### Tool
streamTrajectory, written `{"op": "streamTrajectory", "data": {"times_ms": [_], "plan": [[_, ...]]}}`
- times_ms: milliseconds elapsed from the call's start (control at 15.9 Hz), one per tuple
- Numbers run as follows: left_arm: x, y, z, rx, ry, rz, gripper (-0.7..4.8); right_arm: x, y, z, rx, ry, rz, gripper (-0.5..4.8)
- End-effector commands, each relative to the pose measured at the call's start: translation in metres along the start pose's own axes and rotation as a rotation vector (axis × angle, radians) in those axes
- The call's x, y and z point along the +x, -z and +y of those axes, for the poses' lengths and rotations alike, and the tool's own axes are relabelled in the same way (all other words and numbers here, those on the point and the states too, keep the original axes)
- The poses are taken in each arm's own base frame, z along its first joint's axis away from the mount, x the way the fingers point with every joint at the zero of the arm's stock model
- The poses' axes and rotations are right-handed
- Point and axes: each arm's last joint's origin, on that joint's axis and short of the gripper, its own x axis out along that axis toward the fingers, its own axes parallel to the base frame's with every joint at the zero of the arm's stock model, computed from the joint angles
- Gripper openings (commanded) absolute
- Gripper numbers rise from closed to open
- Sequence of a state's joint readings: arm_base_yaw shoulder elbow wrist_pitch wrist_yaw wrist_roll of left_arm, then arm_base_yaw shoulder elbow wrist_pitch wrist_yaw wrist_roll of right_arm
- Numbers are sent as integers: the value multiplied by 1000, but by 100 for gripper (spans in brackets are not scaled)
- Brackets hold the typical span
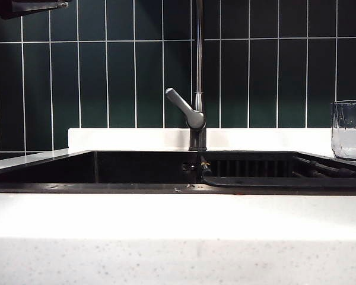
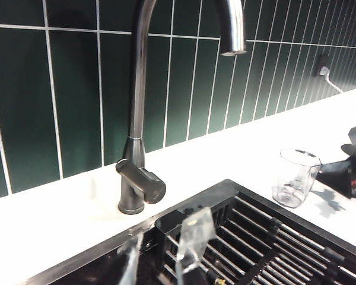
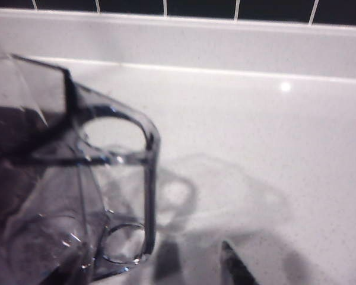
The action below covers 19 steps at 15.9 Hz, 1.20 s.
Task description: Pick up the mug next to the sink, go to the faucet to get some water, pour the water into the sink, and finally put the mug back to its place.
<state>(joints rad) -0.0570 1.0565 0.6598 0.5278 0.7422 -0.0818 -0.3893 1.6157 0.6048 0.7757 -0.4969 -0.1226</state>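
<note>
The mug (image 1: 349,129), clear faceted glass, stands upright on the white counter at the right of the sink (image 1: 77,172). The faucet (image 1: 197,113) rises behind the sink's middle, its grey lever (image 1: 183,107) angled up to the left. Neither gripper shows clearly in the exterior view. In the left wrist view my right gripper (image 2: 344,175) is a dark shape close beside the mug (image 2: 296,178). The right wrist view has the mug (image 3: 77,196) filling one side, with my right gripper (image 3: 148,270) open and one dark fingertip (image 3: 234,264) clear of the glass. My left gripper (image 2: 163,252) is held high and level to the left of the faucet (image 2: 136,119), its clear fingers (image 2: 194,234) apart and empty.
A slatted black rack (image 2: 273,243) fills the sink's right half. Dark green tiles (image 1: 107,71) form the wall behind a low white ledge. White speckled counter (image 1: 178,255) runs along the front. A dark piece of an arm (image 1: 24,6) shows in the top left corner.
</note>
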Motion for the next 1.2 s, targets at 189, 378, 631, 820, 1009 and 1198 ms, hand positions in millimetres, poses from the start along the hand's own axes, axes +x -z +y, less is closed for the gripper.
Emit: {"op": "streamTrajectory", "data": {"times_ms": [189,378,631,820,1009,1198], "plan": [[0,-3,-1,16,8,-13,92,9,5,-4,-20,9,-33,275],[0,-2,0,14,9,-11,92,15,4,-8,-29,10,-50,275],[5,4,2,-7,12,11,92,27,-4,-14,-42,1,-75,275],[6,5,3,-9,14,13,92,42,3,-15,-36,-47,-62,274],[7,7,3,-15,15,19,92,54,3,-9,-44,-75,-66,274],[7,7,3,-18,16,23,92,56,-3,-9,-63,-76,-104,274]]}}
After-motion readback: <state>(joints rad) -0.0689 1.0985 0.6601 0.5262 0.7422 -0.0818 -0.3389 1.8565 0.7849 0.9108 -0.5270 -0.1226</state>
